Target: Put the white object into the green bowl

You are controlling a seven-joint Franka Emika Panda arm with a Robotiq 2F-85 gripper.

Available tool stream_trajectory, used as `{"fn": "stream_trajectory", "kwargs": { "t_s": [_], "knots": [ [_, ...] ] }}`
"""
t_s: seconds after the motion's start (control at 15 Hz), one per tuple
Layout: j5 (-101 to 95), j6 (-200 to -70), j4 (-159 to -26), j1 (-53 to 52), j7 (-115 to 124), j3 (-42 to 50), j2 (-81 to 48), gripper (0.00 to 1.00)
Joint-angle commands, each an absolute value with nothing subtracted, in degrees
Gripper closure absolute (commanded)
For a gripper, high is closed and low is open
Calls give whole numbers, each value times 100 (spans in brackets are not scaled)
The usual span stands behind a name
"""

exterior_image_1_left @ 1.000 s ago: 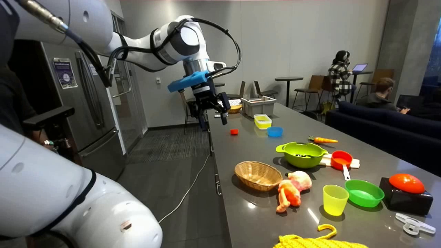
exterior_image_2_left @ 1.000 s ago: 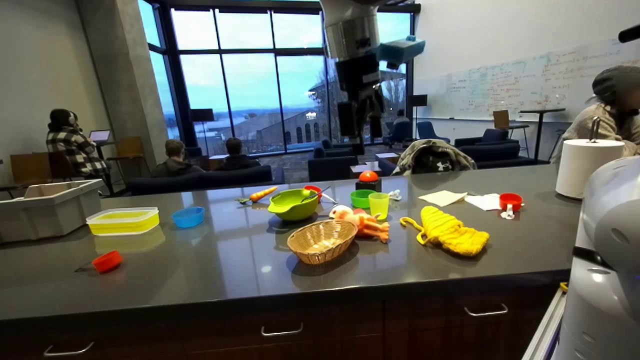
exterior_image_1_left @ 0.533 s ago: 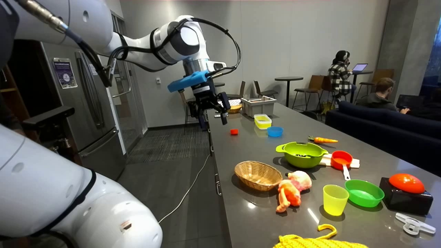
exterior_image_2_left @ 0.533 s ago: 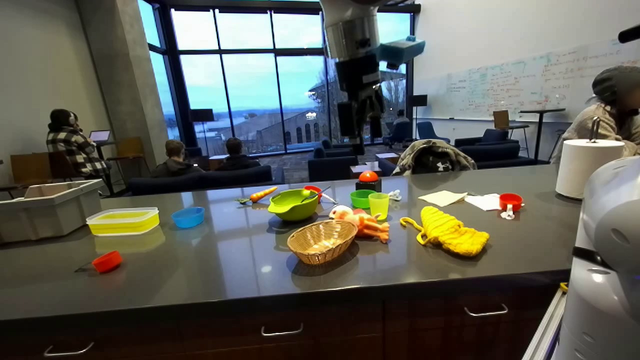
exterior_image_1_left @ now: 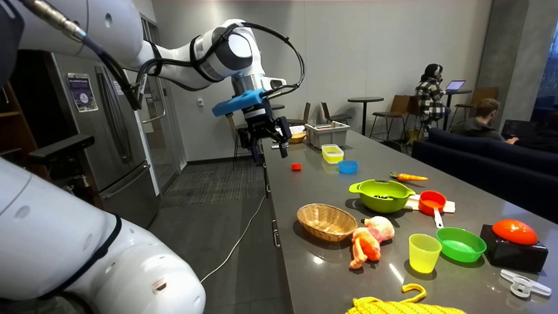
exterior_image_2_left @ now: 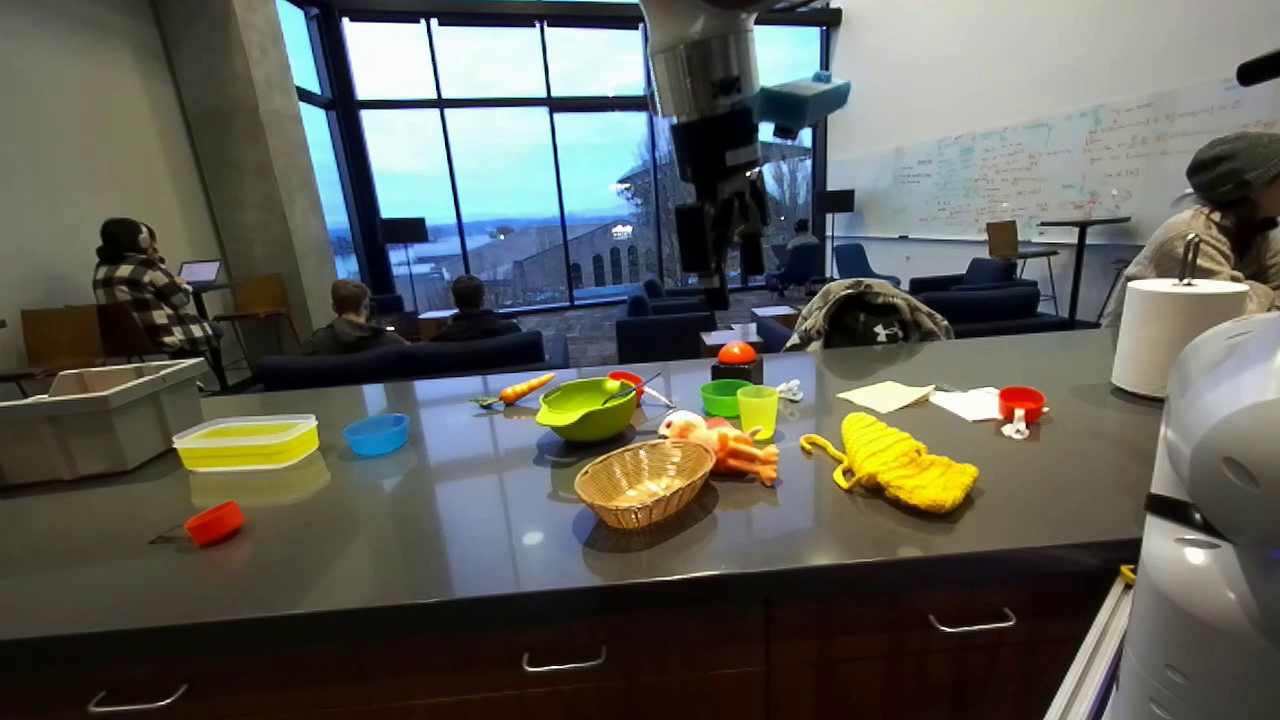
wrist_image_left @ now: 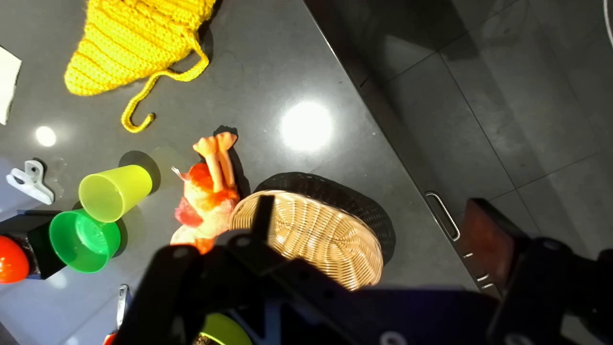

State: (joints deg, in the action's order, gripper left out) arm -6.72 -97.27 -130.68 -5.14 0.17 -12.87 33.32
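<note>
A: Reading the wrist view from left to right, what do we meet first?

B: The white bag clip [wrist_image_left: 34, 186], which we take to be the task's white object. It lies on the counter [wrist_image_left: 249, 76], its long axis slanting down to the right. The push button [wrist_image_left: 12, 260] sits just below it; next come the green bowl [wrist_image_left: 79, 249] and the yellow cup [wrist_image_left: 117, 191], which overlap in view. Whether they touch we cannot tell.

A: Is that the bowl meant?

B: We judge so, though the lime-green bowl [exterior_image_1_left: 383, 205] might also answer to the name.

A: And farther right?

B: The plush toy [wrist_image_left: 206, 196], the wicker basket [wrist_image_left: 330, 235] and, above the basket, the gripper [wrist_image_left: 376, 218], its fingers spread wide and holding nothing.

A: Which relation governs the coming move?

B: The clip lies leftward of the gripper, past toy and cup. The fingers face each other roughly along the clip's length, so we expect a wrist turn to pinch across it.

A: Where do we find room?

B: Above the clip, where bare counter reaches toward the yellow knitted piece [wrist_image_left: 129, 48]; below, the button leaves little. At far right runs the counter's edge, beyond which we see floor [wrist_image_left: 479, 153], well apart from the clip.
</note>
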Motion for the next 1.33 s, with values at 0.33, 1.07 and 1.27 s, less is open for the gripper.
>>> {"fn": "stream_trajectory", "kwargs": {
  "t_s": [0.33,1.07,1.27],
  "knots": [
    [-783,-9726,-13075,-679,68,-1177,3313,0],
    [-1406,-10446,-13153,-515,-28,-763,3193,0],
    [-1778,-11051,-13049,-274,245,-706,2855,0]
  ]
}}
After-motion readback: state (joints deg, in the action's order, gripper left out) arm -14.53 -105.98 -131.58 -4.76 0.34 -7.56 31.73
